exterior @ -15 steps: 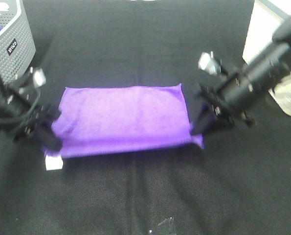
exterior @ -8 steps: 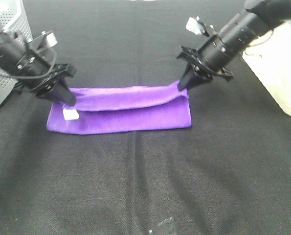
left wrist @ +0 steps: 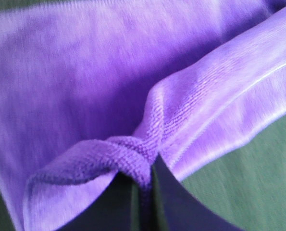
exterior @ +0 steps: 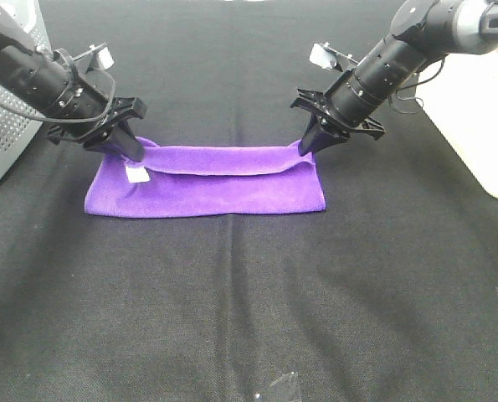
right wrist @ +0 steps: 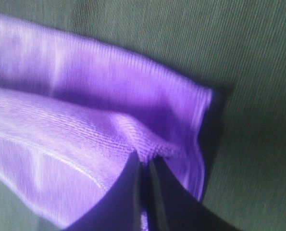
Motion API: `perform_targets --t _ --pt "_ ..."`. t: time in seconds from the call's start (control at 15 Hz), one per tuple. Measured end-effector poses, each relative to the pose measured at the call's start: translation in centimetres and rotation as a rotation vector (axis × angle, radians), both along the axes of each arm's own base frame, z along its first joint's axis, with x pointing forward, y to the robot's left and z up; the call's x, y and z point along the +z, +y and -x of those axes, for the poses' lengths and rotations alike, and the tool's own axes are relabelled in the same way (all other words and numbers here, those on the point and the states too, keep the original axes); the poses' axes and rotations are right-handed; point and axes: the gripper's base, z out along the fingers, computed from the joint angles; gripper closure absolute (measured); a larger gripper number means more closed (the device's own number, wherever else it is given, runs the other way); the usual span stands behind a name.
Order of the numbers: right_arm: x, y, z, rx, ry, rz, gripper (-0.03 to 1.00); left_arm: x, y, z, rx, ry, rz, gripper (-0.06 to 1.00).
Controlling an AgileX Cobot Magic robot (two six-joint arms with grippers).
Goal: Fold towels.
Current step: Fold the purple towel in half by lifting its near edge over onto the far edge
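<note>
The purple towel (exterior: 207,188) lies folded in half as a long strip on the black cloth-covered table. Its upper layer is carried over to the far edge. My left gripper (exterior: 131,153) is shut on the towel's left corner, where the small white tag (exterior: 136,174) hangs. My right gripper (exterior: 307,146) is shut on the right corner. The left wrist view shows the pinched towel corner (left wrist: 133,159) between the fingers, and the right wrist view shows the other pinched corner (right wrist: 150,147) between the fingers.
A grey perforated basket (exterior: 10,92) stands at the far left. A white box (exterior: 474,109) stands at the far right. A small clear scrap (exterior: 280,385) lies near the front edge of the black cloth (exterior: 249,301).
Both grippers have carried the towel's near corners up and over to the far edge, folding the flat towel in half. Since half a second ago the right one has settled slightly lower.
</note>
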Motion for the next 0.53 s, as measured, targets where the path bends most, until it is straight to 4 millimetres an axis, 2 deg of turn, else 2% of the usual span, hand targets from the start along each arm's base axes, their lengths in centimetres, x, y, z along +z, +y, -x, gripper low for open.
perform_targets --t 0.27,0.53 --pt "-0.01 -0.07 -0.55 -0.029 -0.033 0.006 0.96 -0.31 0.02 -0.66 0.021 -0.015 -0.002 0.94" --pt "0.06 -0.11 -0.71 -0.036 -0.048 0.009 0.95 -0.24 0.09 -0.87 0.028 -0.035 -0.008 0.86"
